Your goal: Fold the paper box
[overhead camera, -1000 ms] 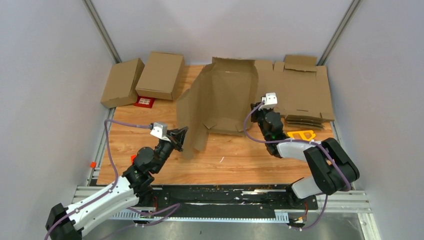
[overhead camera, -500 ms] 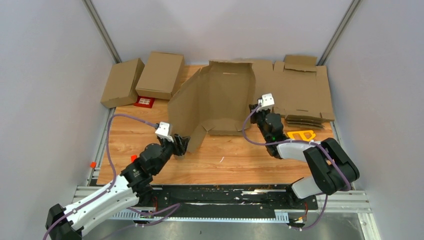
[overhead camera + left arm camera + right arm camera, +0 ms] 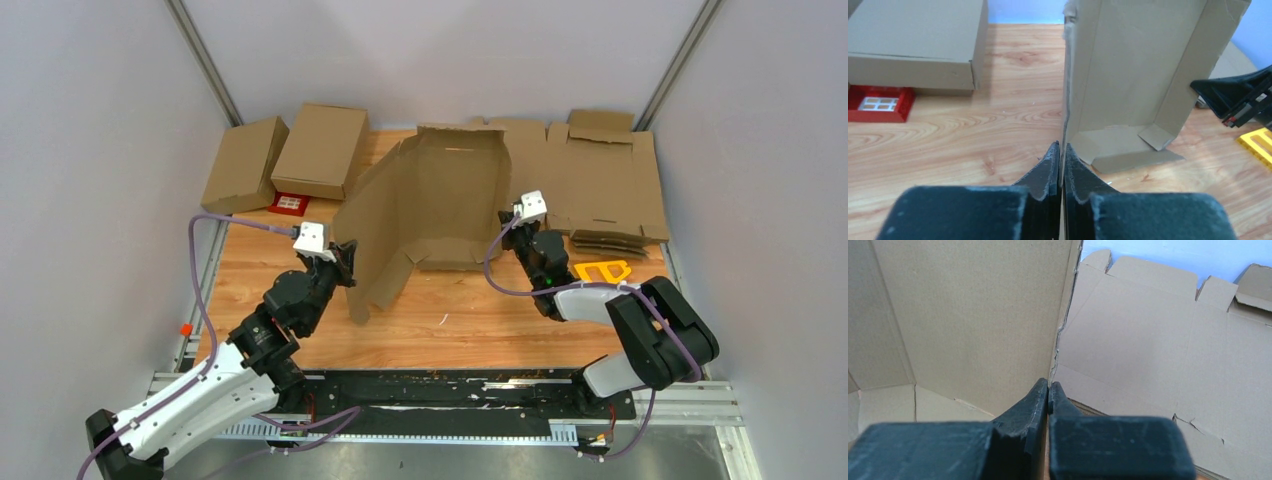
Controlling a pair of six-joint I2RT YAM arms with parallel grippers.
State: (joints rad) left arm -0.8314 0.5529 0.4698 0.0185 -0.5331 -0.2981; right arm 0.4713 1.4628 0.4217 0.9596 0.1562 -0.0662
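The paper box (image 3: 435,195) stands half-formed at the table's middle, its plain brown panels upright around a low front flap (image 3: 1123,147). My left gripper (image 3: 345,262) is shut on the near edge of the box's left panel. The thin cardboard edge runs straight up from between the fingertips (image 3: 1061,146). My right gripper (image 3: 515,222) is shut on the box's right panel edge, seen close up (image 3: 1048,384) with the box's inner wall (image 3: 973,315) to its left.
Two closed brown cartons (image 3: 243,163) (image 3: 322,150) lie at the back left, a small red block with white panes in front of them. A sheaf of flat notched cardboard sheets (image 3: 605,180) fills the back right, with a yellow piece (image 3: 602,269) near the right arm.
My left gripper rose a little and shifted left, still closed on the left panel's edge. That panel has swung outward to the left. The right gripper has barely moved.
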